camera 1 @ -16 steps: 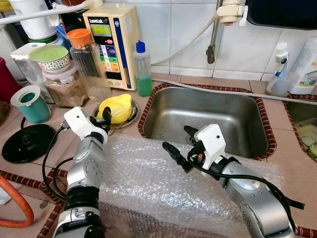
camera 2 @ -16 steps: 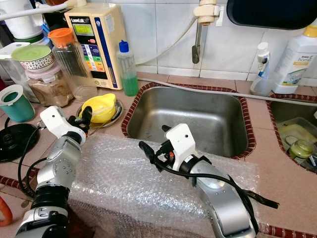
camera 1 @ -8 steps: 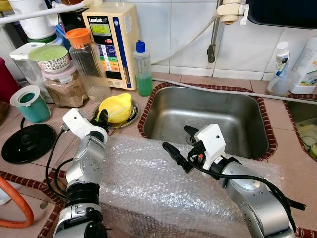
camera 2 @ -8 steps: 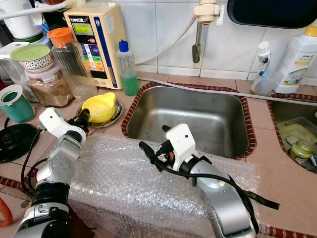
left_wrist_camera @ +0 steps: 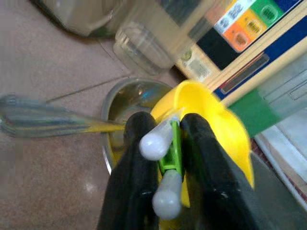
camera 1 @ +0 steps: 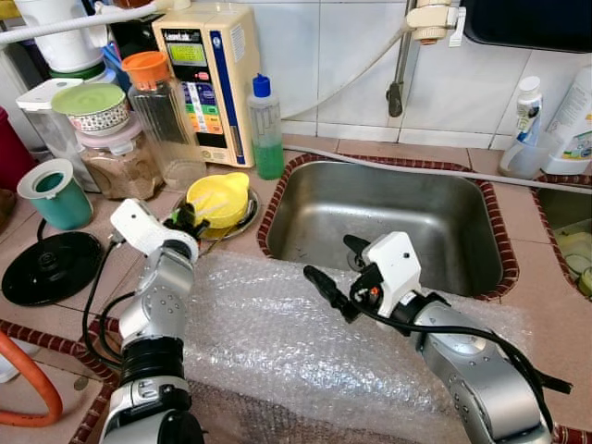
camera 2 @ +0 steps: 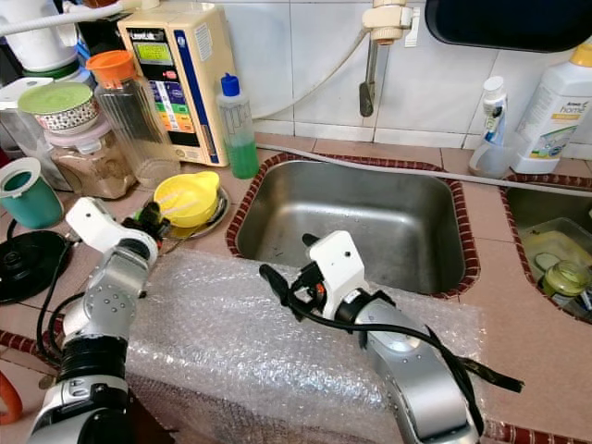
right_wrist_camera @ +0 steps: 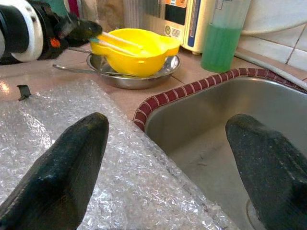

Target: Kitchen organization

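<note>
**Left gripper pinches utensil over yellow bowl**

The left gripper (left_wrist_camera: 163, 158) clenches a slim white-and-green utensil (left_wrist_camera: 165, 143), its long axis running along the fingers, tip pointing into the yellow plastic bowl (camera 1: 218, 199) on the round steel plate (camera 2: 215, 215). The right gripper (camera 1: 333, 268) hangs released above the bubble wrap sheet (camera 1: 277, 342) on the tabletop (camera 1: 532, 287).

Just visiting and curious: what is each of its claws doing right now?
Left gripper: shut on a green-and-white utensil over the yellow bowl.
Right gripper: open, holding nothing, near the sink.
</note>
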`<state>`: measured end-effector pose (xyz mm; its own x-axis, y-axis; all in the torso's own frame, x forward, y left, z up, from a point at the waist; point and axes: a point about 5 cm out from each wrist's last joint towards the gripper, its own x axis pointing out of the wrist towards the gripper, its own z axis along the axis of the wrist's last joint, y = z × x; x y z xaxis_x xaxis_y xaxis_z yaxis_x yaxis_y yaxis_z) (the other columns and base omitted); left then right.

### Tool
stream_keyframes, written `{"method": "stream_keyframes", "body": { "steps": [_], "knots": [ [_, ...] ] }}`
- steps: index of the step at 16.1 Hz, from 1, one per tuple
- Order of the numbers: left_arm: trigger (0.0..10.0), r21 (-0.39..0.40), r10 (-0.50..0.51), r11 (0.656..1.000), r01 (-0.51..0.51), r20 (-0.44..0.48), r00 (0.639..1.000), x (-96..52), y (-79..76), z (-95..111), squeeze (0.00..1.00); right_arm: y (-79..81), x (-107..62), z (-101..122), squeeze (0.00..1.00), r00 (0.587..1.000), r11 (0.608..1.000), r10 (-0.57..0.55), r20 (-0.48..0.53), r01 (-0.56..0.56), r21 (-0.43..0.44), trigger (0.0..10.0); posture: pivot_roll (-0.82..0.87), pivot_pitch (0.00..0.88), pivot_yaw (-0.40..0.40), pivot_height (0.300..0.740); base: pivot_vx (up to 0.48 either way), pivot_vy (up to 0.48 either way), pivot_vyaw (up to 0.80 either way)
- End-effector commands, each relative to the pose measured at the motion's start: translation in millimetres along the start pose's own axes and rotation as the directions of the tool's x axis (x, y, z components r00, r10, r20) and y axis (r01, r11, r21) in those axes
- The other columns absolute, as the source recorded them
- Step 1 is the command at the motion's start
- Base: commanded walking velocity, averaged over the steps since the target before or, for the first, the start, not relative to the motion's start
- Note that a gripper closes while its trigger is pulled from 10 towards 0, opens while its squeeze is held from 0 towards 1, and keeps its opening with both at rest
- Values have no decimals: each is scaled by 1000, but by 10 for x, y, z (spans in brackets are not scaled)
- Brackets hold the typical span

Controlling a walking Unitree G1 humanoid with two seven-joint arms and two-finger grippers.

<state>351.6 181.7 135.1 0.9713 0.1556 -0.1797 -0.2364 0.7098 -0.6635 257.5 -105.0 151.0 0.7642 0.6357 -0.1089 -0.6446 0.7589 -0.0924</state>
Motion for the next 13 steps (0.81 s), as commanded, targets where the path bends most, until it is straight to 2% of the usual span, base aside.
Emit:
{"method": "stream_keyframes", "body": {
  "steps": [1,3,6,7,8,9,10,13],
  "knots": [
    [0,2,9,1000,-9,29,1000,-3,-19,90,0,-7,9,60,0,1000,1000,7,18,-7,-17,10000,-67,0,106,740,0,0,0],
    [0,31,-34,999,31,91,995,-30,-145,266,0,-40,27,72,0,999,1000,-10,30,11,-19,10000,-62,0,108,740,0,0,0],
    [0,32,-33,999,30,102,994,-40,-177,312,0,-51,39,83,0,999,1000,-18,37,19,-18,10000,-62,0,110,740,0,0,0],
    [0,91,-70,994,58,123,990,-41,-211,347,0,-56,34,83,0,999,1000,-21,39,22,-19,10000,-64,0,111,740,0,0,0],
    [0,105,-77,992,64,124,989,-46,-228,350,0,-57,37,84,0,999,1000,-23,39,24,-19,10000,-65,0,112,740,0,0,0],
    [0,94,-72,994,61,116,991,-52,-233,333,0,-57,38,83,0,999,1000,-24,39,25,-19,10000,-65,0,113,740,0,0,0],
    [0,73,-50,996,45,67,996,-50,-189,250,0,-64,40,76,0,999,999,-28,38,29,-20,10000,-66,0,112,740,0,0,0],
    [0,57,-6,998,6,-1,1000,-21,-64,116,0,-70,35,69,0,999,999,-34,38,35,-22,10000,-70,0,111,740,0,0,0]
  ]
}}
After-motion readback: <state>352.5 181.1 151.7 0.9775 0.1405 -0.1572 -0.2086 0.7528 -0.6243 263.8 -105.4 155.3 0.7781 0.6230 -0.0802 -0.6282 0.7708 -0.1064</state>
